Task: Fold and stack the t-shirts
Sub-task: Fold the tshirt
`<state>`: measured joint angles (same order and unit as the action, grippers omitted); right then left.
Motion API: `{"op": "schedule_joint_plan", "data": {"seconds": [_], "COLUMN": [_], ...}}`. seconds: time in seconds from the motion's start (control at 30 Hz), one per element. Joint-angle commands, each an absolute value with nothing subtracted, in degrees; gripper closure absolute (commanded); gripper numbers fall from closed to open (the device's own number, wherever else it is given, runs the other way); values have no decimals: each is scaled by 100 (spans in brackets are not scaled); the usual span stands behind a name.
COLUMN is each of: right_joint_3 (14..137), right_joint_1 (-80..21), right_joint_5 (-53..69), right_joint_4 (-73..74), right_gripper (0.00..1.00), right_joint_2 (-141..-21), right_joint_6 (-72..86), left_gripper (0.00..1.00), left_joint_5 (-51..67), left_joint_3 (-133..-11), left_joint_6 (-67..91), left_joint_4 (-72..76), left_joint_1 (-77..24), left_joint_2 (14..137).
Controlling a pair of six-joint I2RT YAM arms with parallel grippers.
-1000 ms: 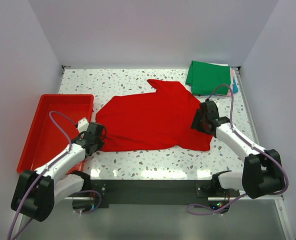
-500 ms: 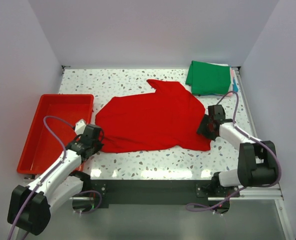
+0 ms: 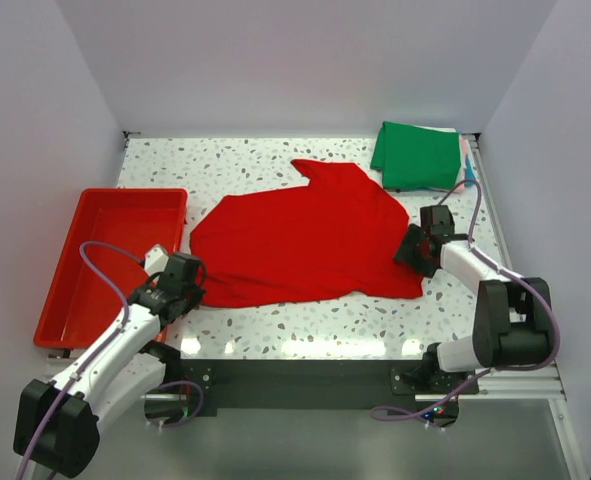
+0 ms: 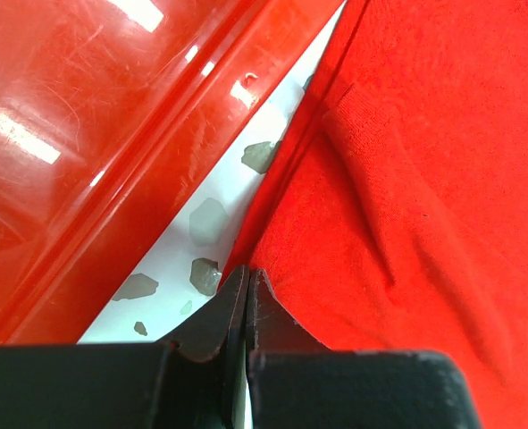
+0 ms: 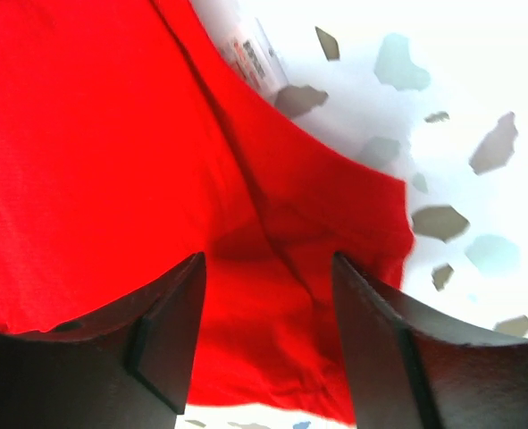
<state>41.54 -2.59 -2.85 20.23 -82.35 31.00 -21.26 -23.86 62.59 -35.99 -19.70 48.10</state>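
Note:
The red t-shirt (image 3: 305,235) lies spread flat on the speckled table, one sleeve pointing to the back. My left gripper (image 3: 188,283) is at its near left corner; in the left wrist view it (image 4: 246,279) is shut, tips at the hem of the red cloth (image 4: 406,179), with no cloth visibly between the fingers. My right gripper (image 3: 413,250) is at the shirt's right edge; in the right wrist view it (image 5: 265,261) is open and straddles the red cloth (image 5: 94,134). The folded green t-shirt (image 3: 417,155) lies at the back right.
A rigid red plastic tray (image 3: 105,205) stands at the left, its wall (image 4: 94,134) close beside my left gripper. Pink and teal cloth edges (image 3: 466,168) peek out right of the green shirt. A white label (image 5: 250,49) shows at the red shirt's edge.
My right gripper has shifted a little to the right, toward the shirt's right edge, with the elbow swinging inward. My left gripper has stayed at the near left corner. The shirt has barely moved.

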Motion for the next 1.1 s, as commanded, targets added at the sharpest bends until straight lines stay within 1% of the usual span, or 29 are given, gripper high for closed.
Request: {"op": "schedule_joint_plan", "data": {"seconds": [0.0, 0.03, 0.13, 0.27, 0.33, 0.4, 0.6, 0.67, 0.7, 0.77, 0.8, 0.83, 0.87, 0.9, 1.07], "right_joint_3": [4184, 4166, 3991, 3657, 3525, 3489, 3524, 3472, 3463, 3454, 3472, 3524, 3577, 3638, 4130], "right_joint_1": [-229, -220, -220, -228, -229, -229, -228, -228, -229, -229, -229, -229, -229, -220, -10], "right_joint_5": [-413, -422, -465, -728, -669, -729, -677, -668, -633, -589, -606, -615, -676, -712, -835], "right_joint_4": [2390, 2452, 2593, 2829, 2883, 2953, 3076, 3067, 3059, 3050, 3085, 3146, 3190, 3251, 3621], "right_gripper": [38, 34, 34, 36, 39, 39, 40, 43, 54, 68, 77, 92, 97, 100, 100], "right_joint_2": [-7735, -7639, -7287, -6865, -6742, -6627, -6732, -6724, -6724, -6776, -6802, -6846, -6864, -6856, -6794], "right_joint_6": [3041, 3041, 3093, 3138, 3225, 3339, 3419, 3454, 3489, 3498, 3498, 3498, 3481, 3454, 3270], "left_gripper": [100, 100, 100, 100, 100, 100, 100, 100, 100, 100, 100, 100, 100, 100, 100], "left_joint_5": [-2197, -2206, -2224, -2241, -2224, -2197, -2197, -2171, -2162, -2153, -2145, -2145, -2153, -2162, -2215], "left_joint_3": [-2364, -2364, -2364, -2338, -2303, -2276, -2206, -2206, -2197, -2206, -2206, -2232, -2241, -2259, -2373], "left_joint_6": [6407, 6407, 6407, 6407, 6398, 6398, 6381, 6381, 6390, 6381, 6381, 6381, 6390, 6390, 6468], "left_joint_4": [-3665, -3665, -3674, -3648, -3613, -3569, -3454, -3410, -3393, -3384, -3384, -3384, -3419, -3436, -3691], "left_joint_1": [-2004, -2004, -2004, -2004, -2004, -2004, -2004, -2004, -2004, -2004, -2004, -2004, -2004, -2004, -2004], "left_joint_2": [4772, 4746, 4703, 4684, 4702, 4720, 4746, 4763, 4781, 4790, 4807, 4799, 4790, 4773, 4658]}}
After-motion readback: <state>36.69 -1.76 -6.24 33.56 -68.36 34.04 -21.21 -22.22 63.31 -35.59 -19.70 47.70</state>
